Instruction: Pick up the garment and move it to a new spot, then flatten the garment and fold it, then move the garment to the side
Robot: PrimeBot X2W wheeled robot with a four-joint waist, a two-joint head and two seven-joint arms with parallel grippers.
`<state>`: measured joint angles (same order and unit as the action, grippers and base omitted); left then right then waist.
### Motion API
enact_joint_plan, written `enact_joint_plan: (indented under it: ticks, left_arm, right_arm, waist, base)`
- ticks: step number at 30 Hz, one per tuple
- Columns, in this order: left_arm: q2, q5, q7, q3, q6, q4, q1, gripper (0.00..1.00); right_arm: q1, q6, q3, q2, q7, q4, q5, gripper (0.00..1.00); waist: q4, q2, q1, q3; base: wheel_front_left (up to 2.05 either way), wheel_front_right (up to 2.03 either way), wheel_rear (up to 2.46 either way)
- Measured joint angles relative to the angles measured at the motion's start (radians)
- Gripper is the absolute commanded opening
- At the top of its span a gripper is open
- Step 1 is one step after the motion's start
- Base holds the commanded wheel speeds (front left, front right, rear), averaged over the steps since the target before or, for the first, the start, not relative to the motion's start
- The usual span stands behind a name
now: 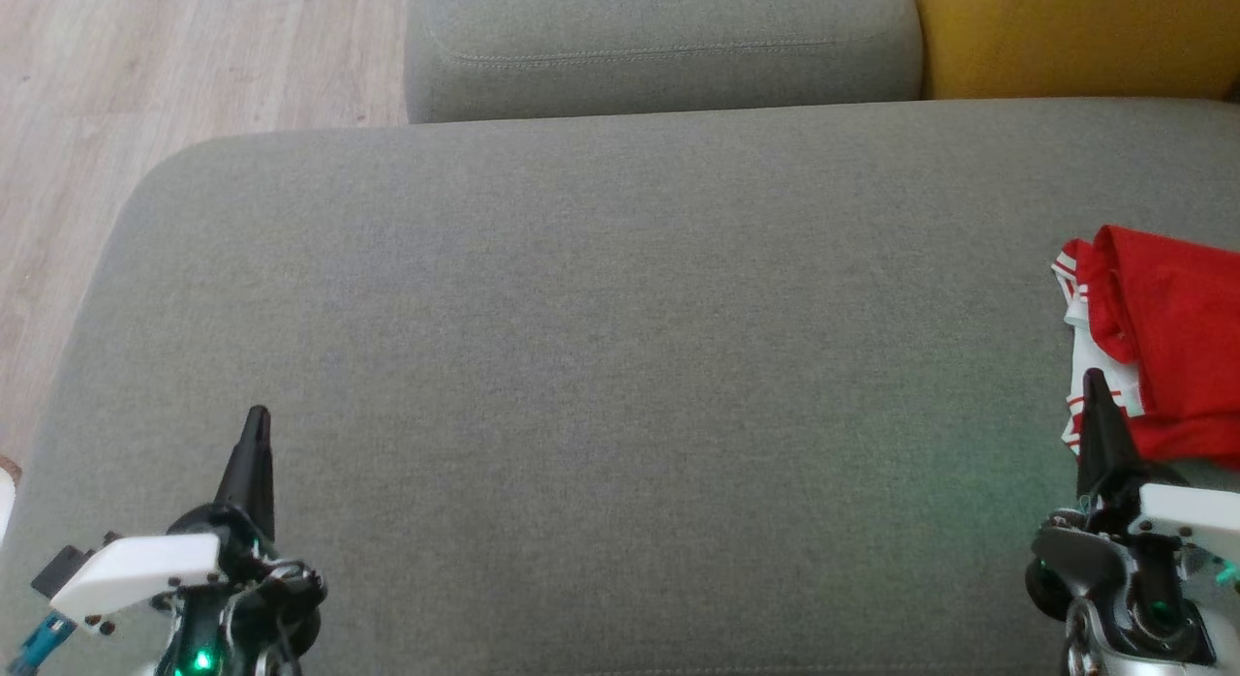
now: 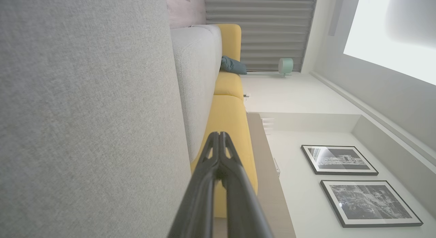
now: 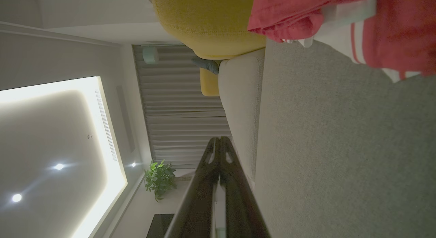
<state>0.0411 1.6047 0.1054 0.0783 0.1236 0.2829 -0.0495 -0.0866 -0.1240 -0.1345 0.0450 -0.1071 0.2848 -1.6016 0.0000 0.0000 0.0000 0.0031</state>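
Head view: a big grey sofa seat (image 1: 601, 366) spans most of the frame, w/ a second grey cushion (image 1: 659, 46) at top ctr, a yellow cushion (image 1: 1075, 32) top right and pale wood floor (image 1: 145, 66) upper left. The garment (image 1: 1172, 337), red w/ white panels & thin red stripes, lies folded on the seat at the right edge, mid-height, partly cut by the frame; any print or label on it can't be made out. The left gripper (image 1: 257, 419) sits lower left, fingers pressed together into one dark point, nothing between them, over bare seat and well apart from the garment. The right gripper (image 1: 1095, 378) sits lower right, fingers also pressed together & empty. Its tip overlaps the garment's white striped edge in this frame; contact can't be told here. In the right wrist view the closed tips are at btm ctr and the garment is at upper right, apart from them, w/ grey seat between. A potted plant (image 3: 160, 178) shows lower left there. Left wrist view: closed tips at btm ctr, grey seat on the left, a teal pillow (image 2: 233, 64) top ctr, two framed b&w pictures (image 2: 339, 159) lower right, detail too small to read.
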Motion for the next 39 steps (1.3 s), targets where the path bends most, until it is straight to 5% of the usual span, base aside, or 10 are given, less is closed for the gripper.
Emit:
enact_joint_plan:
  ticks: [39]
  left_arm:
    - [0.0, 0.0, 0.0, 0.0, 0.0, 0.0, 0.0, 0.0]
  right_arm:
    - [0.0, 0.0, 0.0, 0.0, 0.0, -0.001, 0.0, 0.0]
  waist:
    - [0.0, 0.0, 0.0, 0.0]
  base:
    - [0.0, 0.0, 0.0]
